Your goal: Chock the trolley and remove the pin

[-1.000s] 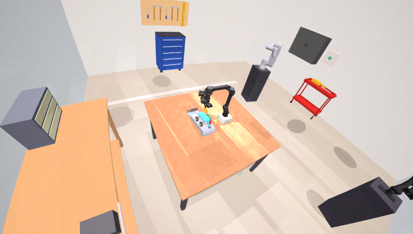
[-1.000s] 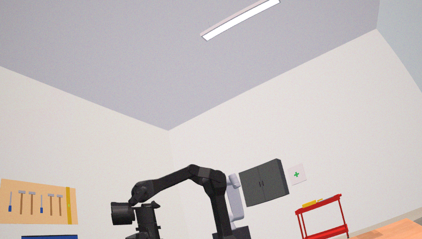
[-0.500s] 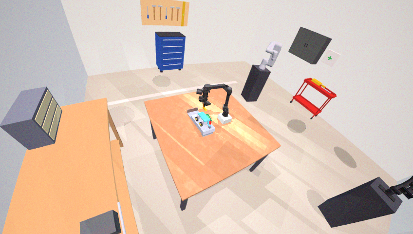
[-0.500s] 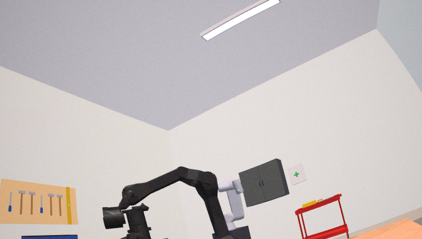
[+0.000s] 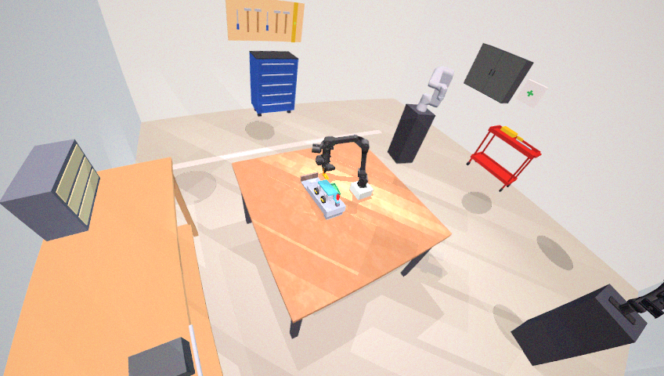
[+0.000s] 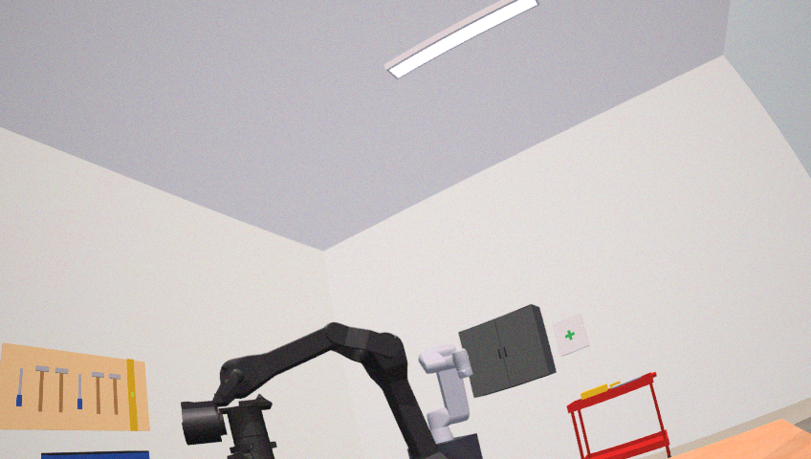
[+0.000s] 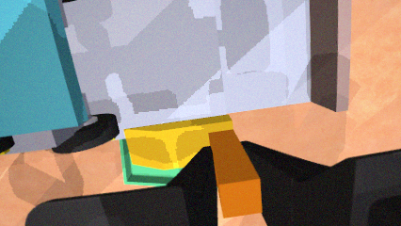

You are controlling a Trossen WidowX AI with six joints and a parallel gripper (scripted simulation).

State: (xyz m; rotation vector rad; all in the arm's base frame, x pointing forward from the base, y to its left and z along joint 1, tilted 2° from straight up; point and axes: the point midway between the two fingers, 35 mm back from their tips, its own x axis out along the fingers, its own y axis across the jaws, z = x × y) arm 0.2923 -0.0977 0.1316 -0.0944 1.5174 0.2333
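Carrying step: chock (image 5: 325,176) (image 7: 169,146), handle clamped between the narrowly parted fingers of the claw (image 5: 324,170) (image 7: 225,153), beside the ramp (image 5: 334,210) (image 7: 264,89); likely needed clearance over the edge, then slow lowering downhill of a wheel (image 7: 89,134).

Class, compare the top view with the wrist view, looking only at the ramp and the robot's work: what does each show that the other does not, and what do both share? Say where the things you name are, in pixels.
Top only: the stop pin's red head (image 5: 337,197) and the robot's white base (image 5: 361,191).

Wrist only: the pincer (image 7: 225,153) shut on the orange handle (image 7: 237,176), seen up close.

Both: the turquoise trolley (image 5: 329,187) (image 7: 35,80), the pale ramp (image 5: 332,208) (image 7: 188,61), part of the green tray (image 5: 337,188) (image 7: 148,175) and the yellow chock (image 5: 325,176) (image 7: 165,143).
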